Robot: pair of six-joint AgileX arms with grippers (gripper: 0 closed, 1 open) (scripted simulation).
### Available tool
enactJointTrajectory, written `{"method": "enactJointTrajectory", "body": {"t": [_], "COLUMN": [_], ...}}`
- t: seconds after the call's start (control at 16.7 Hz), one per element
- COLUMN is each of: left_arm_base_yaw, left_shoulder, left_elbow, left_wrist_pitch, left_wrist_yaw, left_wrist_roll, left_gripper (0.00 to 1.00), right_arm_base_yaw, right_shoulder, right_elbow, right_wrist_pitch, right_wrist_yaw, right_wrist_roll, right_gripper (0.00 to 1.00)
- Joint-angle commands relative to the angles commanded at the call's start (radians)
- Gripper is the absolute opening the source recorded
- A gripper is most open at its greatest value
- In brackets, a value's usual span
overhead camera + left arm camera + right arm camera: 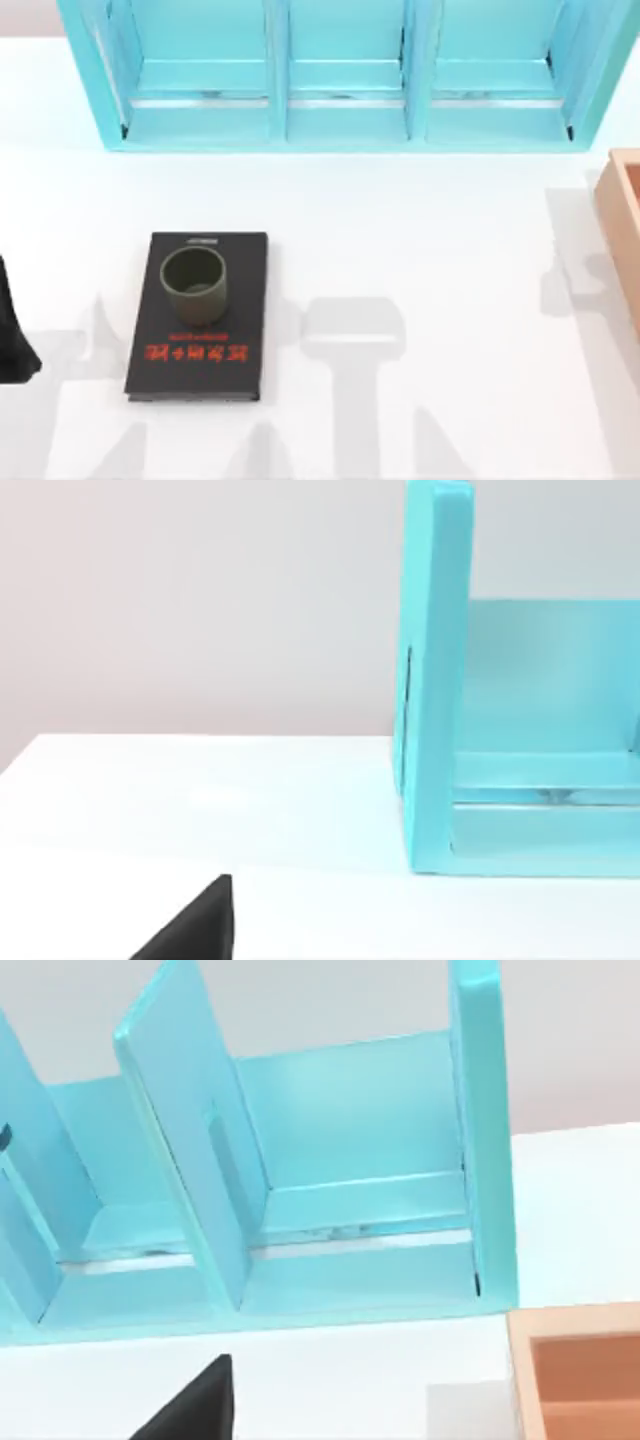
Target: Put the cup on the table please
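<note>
The olive-green cup point(194, 285) stands upright on the upper half of a black book point(200, 315) with red lettering, at the left middle of the white table point(430, 230). A black part of my left arm point(12, 330) sits at the table's left edge, well apart from the book. A dark tip of my left gripper point(195, 925) shows low in the left wrist view, above bare table. A dark tip of my right gripper point(195, 1405) shows in the right wrist view, facing the shelf cabinet.
A turquoise shelf cabinet point(340, 70) with three bays spans the back of the table. An orange-brown open box point(625, 230) sits at the right edge. White tabletop stretches between the book and the box.
</note>
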Motion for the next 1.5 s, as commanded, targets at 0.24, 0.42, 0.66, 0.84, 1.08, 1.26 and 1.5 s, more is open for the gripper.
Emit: {"method": "enactJointTrajectory", "body": {"t": [0.24,0.42,0.66,0.84,1.08,1.26,1.5], "left_arm_base_yaw": [0.0,0.0,0.0,0.0,0.0,0.0,0.0], "left_shoulder": [0.0,0.0,0.0,0.0,0.0,0.0,0.0], "left_elbow": [0.0,0.0,0.0,0.0,0.0,0.0,0.0], "left_wrist_pitch": [0.0,0.0,0.0,0.0,0.0,0.0,0.0], "left_wrist_yaw": [0.0,0.0,0.0,0.0,0.0,0.0,0.0], "left_wrist_roll": [0.0,0.0,0.0,0.0,0.0,0.0,0.0], "left_gripper": [1.0,1.0,1.0,1.0,1.0,1.0,1.0], "right_arm_base_yaw": [0.127,0.236,0.388,0.501,0.638,0.72,0.791], "right_shoulder": [0.365,0.667,1.08,1.375,1.722,1.927,2.101], "right_elbow": [0.399,0.727,1.174,1.495,1.872,2.094,2.282], "right_wrist_pitch": [-0.228,-0.417,-0.675,-0.86,-1.078,-1.207,-1.317], "right_wrist_yaw": [0.044,0.078,0.12,0.147,0.176,0.191,0.203], "right_wrist_roll": [0.144,0.26,0.413,0.52,0.641,0.712,0.77], "right_gripper": [1.0,1.0,1.0,1.0,1.0,1.0,1.0]}}
